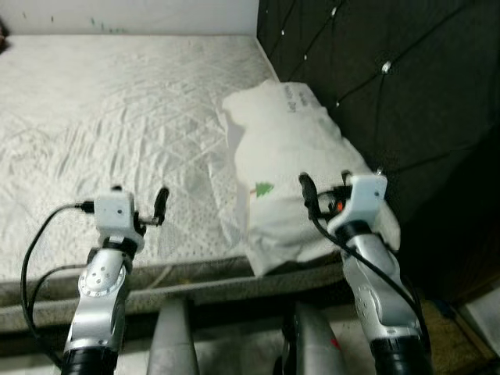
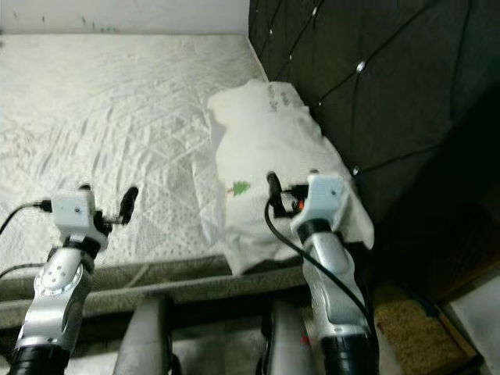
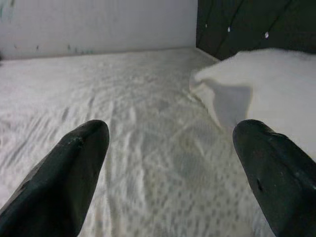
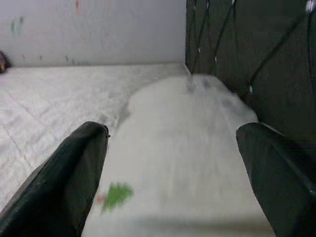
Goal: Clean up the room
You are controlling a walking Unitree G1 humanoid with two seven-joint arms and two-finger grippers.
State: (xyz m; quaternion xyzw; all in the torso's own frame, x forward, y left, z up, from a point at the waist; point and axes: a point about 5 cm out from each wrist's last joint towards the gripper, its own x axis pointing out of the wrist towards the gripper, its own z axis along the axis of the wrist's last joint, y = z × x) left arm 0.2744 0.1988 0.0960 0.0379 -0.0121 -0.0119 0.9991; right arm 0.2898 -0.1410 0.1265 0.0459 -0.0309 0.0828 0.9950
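1. Left eye view: a white pillow [image 1: 289, 156] with a small green tree print lies on the bed [image 1: 117, 133], against the dark headboard [image 1: 391, 78], overhanging the near edge.
2. Left wrist view: left gripper [image 3: 170, 173], jaws apart, hovers over bare mattress beside the pillow.
3. Right wrist view: right gripper [image 4: 173, 173], jaws apart, over the pillow, which looks blurred.
4. Risk: soft fabric may slip from a shallow pinch and slide off. The floor below is partly hidden.

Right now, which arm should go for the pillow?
Right. The right gripper hangs open directly over the pillow, which lies along the headboard. The left gripper, also open, is over bare mattress, off to the pillow's side.
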